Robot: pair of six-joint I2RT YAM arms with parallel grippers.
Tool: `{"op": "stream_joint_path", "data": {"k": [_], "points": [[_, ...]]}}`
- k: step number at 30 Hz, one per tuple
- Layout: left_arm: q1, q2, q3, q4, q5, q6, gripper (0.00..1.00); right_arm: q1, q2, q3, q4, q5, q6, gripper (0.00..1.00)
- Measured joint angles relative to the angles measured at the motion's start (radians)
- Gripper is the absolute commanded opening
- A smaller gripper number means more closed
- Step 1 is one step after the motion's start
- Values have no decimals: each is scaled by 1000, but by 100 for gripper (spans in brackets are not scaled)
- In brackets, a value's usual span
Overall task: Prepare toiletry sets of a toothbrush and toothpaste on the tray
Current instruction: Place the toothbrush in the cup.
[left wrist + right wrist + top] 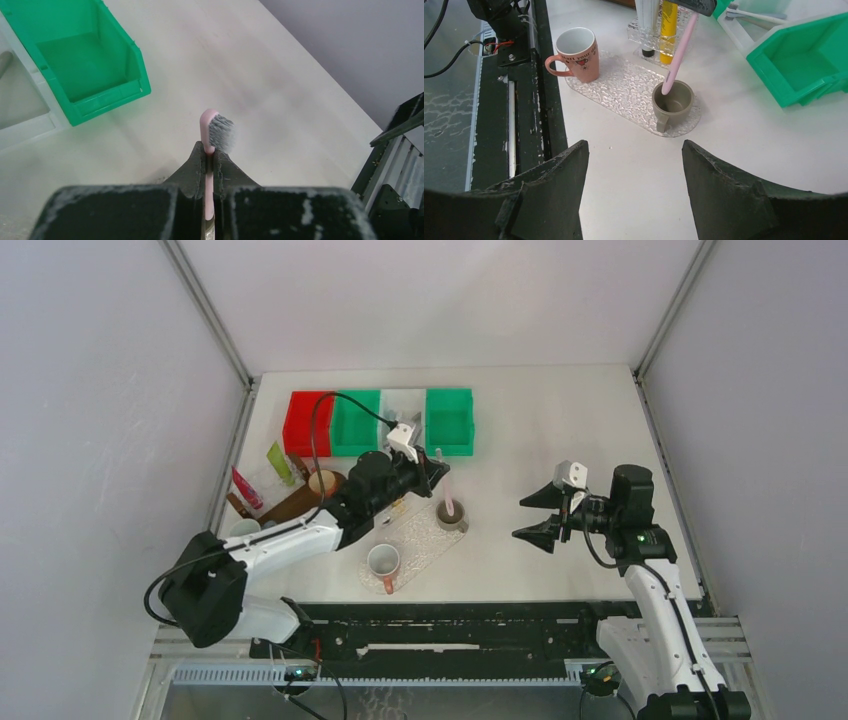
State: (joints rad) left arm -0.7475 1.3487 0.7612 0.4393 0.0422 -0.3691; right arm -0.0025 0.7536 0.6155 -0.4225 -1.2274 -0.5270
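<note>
Left wrist view shows my left gripper (209, 156) clamped on the pink toothbrush (206, 125), whose lower end dips tilted into the grey cup (663, 108) on the clear tray (624, 91), while my right gripper (634, 148) hangs wide and holds nothing above the tabletop (744, 142).

Overhead and right-wrist views share the tray (420, 536).

place: robot lab cell | signs: grey panel walls (100, 390), aluminium posts (207, 315), white table (560, 440)
</note>
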Motion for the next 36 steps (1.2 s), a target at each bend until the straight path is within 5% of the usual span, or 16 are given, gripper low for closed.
{"op": "stream_joint_path", "data": {"k": [17,36], "points": [[4,150,38,-9,18,43,1,5,0,0,-5,11,-18,77],[4,191,55,-46,46,87,17,6,0,0,-9,15,-29,77]]}}
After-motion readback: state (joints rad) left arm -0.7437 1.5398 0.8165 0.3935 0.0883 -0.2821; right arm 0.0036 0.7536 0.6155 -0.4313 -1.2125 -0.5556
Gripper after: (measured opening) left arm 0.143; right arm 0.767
